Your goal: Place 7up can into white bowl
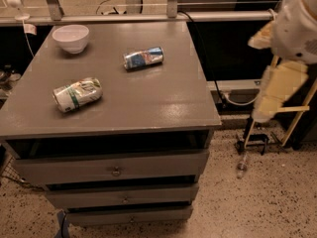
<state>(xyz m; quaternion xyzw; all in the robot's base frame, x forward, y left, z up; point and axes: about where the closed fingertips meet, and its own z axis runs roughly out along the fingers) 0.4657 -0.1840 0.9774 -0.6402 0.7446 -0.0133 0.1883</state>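
Observation:
The 7up can (78, 94), whitish-silver with green markings and a little dented, lies on its side at the front left of the grey cabinet top (148, 98). The white bowl (71, 37) stands upright and empty at the back left corner, well behind the can. My gripper (262, 114) hangs off the cabinet's right side, at the end of the cream arm (285, 81). It points down toward the floor, far from the can and the bowl, and holds nothing I can see.
A blue and silver can (143, 58) lies on its side near the middle back of the top. The cabinet has several drawers (116, 170) in front. A metal rail (148, 18) runs behind it. A stand with cables (252, 143) is on the floor at right.

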